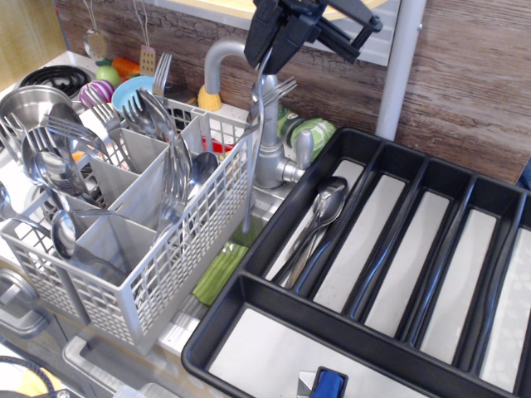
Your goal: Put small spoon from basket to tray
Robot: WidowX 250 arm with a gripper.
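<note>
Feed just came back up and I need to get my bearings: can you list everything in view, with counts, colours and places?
small spoon: one, shiny steel, hanging upright from the gripper, between basket and tray
basket: one, pale grey lattice, left, full of steel forks and spoons
tray: one, black with pale floors, right
spoons in tray: a few, steel, leftmost long compartment; exact count unclear
faucet: one, grey metal, behind the basket
steel pot: one, far left
toy vegetables: green, beside the faucet
blue object: one, bottom edge in the tray's cross compartment
gripper: one, black, top centre, shut on the spoon handle
</note>
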